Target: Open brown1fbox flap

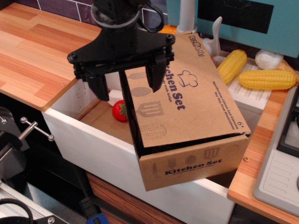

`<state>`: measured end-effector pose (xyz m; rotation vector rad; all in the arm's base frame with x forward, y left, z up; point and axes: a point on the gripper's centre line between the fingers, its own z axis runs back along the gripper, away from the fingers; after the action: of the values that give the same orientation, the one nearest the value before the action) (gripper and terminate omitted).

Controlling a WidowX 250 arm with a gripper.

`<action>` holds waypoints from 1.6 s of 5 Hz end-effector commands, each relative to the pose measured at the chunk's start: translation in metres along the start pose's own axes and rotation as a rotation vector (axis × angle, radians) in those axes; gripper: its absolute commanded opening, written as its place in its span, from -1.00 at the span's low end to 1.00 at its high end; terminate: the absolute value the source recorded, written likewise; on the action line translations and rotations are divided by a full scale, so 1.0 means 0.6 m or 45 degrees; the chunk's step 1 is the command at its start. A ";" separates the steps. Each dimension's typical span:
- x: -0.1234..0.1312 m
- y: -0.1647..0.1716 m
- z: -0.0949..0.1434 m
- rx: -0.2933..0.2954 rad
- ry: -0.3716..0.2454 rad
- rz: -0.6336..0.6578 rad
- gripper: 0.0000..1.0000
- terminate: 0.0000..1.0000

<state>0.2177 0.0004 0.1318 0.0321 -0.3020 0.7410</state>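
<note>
observation.image, brown1fbox (pixel 194 165) long axis near-to-far, flap (pixel 187 93) down, pincer (pixel 127 80) spread

Brown1fbox (pixel 194 165) is being seen in white sink (pixel 93 144) w/ flap (pixel 187 93) lying nearly shut. Gripper (pixel 127 79) is being held over flap's left edge, fingers apart. Red tomato (pixel 120 111) is lying beside box; 2 corn cobs (pixel 266 79) behind.

The brown1fbox (pixel 194 163) sits in the sink (pixel 100 149), its front wall over the sink's near rim. The flap (pixel 187 93) lies over the box top, raised along its left edge. The gripper (pixel 127 81) hangs at that edge. A tomato (pixel 120 110) lies left of the box. Two corn cobs (pixel 266 79) rest behind on the right.
</note>
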 end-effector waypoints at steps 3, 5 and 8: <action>-0.006 0.011 -0.041 -0.216 0.179 0.092 1.00 -1.00; -0.020 0.003 -0.056 -0.302 0.152 0.096 1.00 -1.00; -0.026 -0.042 -0.050 -0.380 0.109 0.073 1.00 -1.00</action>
<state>0.2243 -0.0242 0.0902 -0.2825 -0.2913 0.7537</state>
